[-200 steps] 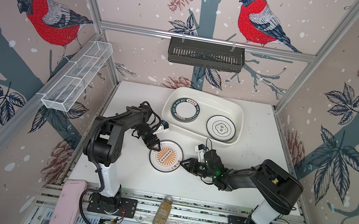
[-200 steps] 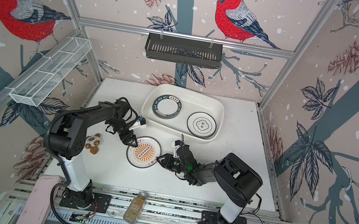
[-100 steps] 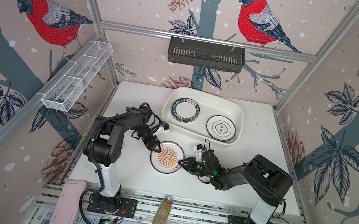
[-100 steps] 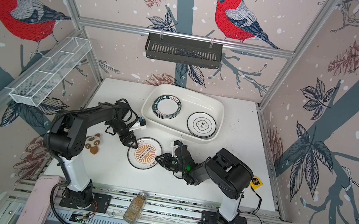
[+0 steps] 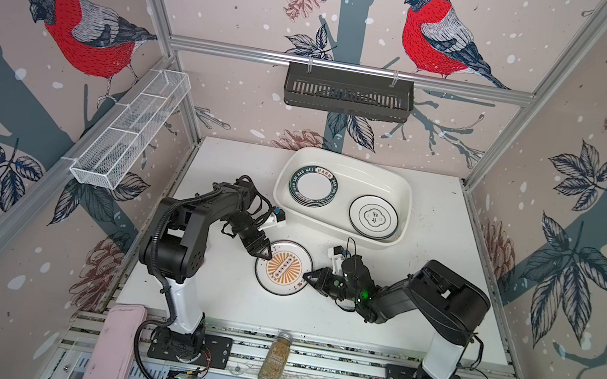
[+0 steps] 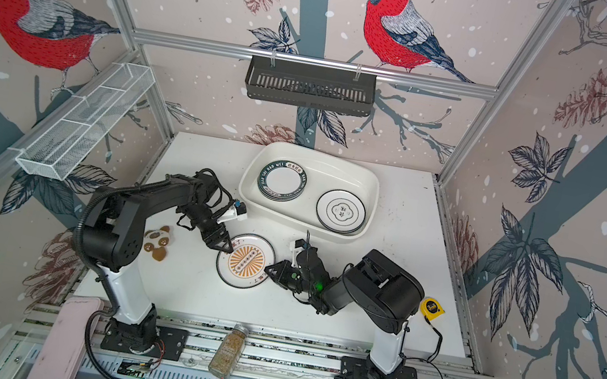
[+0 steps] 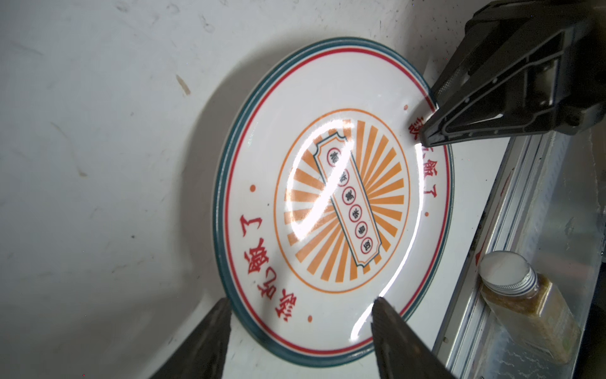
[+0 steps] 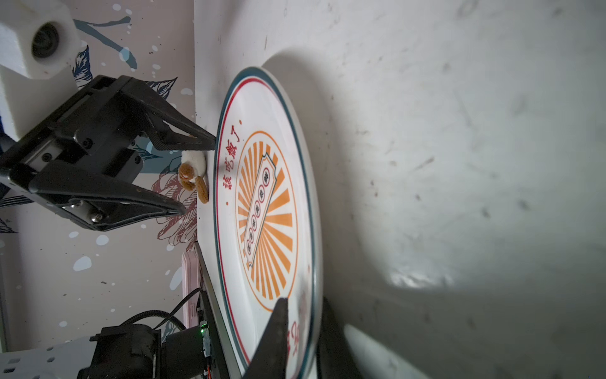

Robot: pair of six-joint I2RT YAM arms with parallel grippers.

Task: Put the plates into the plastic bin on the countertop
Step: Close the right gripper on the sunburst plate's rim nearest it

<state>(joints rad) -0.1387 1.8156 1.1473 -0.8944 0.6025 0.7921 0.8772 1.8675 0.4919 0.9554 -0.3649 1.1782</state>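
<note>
Glossy glazed plate (image 7: 334,203) on a matt, scuffed countertop (image 7: 98,164); the plastic bin (image 5: 375,182) looks smooth and shiny

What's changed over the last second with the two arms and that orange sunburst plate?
The right gripper narrowed its jaws onto the right rim of the sunburst plate, and its elbow swung in leftward. The left gripper stayed open astride the opposite rim; plate shifted slightly, plastic bin unmoved.
</note>
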